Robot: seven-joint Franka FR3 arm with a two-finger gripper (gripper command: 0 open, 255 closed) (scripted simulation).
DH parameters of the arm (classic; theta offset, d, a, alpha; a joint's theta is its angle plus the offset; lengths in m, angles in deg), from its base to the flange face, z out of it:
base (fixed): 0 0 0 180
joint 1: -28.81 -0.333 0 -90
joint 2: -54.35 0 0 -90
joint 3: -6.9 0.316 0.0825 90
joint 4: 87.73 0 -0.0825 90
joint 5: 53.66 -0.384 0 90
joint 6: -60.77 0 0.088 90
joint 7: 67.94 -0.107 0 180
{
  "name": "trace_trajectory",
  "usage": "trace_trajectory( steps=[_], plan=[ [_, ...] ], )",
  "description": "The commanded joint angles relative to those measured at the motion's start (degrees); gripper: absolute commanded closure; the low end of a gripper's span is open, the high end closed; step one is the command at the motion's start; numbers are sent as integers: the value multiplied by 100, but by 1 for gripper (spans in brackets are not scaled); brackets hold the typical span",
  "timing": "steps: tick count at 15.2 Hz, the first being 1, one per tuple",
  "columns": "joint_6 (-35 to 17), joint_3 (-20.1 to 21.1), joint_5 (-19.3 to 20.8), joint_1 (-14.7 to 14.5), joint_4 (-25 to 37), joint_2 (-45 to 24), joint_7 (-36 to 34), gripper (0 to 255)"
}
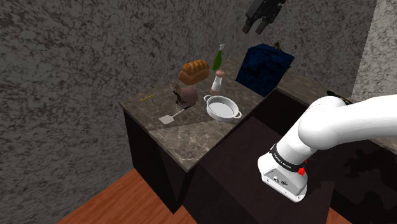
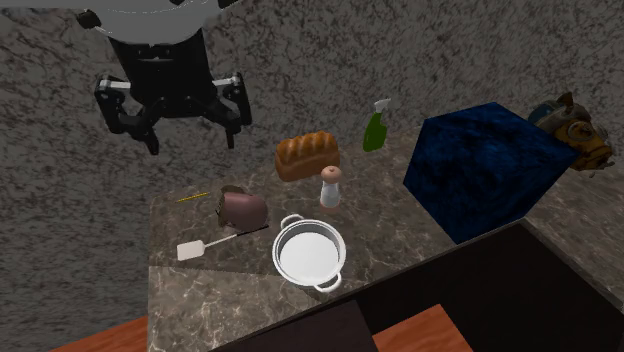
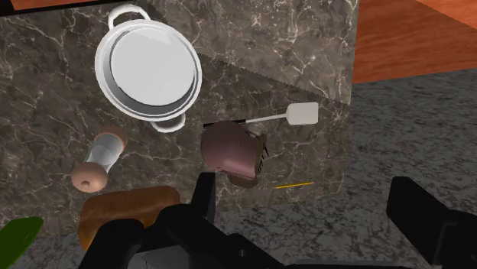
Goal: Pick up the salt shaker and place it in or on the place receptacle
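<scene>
While the shaker (image 2: 331,187) is seen upright on the tabletop (image 2: 400,228) between loaf (image 2: 306,155) and pan (image 2: 276,250), the pincer (image 2: 192,135) is held high above, jaws set wide apart.

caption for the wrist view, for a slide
Jaws open above the counter; salt shaker stands between white pan and bread loaf

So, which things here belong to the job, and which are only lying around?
For the job: salt shaker, white pan, open tool.
Lying around: bread, green spray bottle, rounded mauve-brown object, spatula, blue box, thin yellow stick.
</scene>
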Motion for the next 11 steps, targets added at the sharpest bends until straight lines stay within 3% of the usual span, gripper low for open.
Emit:
trace_trajectory(
  steps=[1,11],
  plan=[
    [0,0,0,0,0,0,0,0],
    [-1239,-917,160,144,-237,-1252,1027,0]
  ],
)
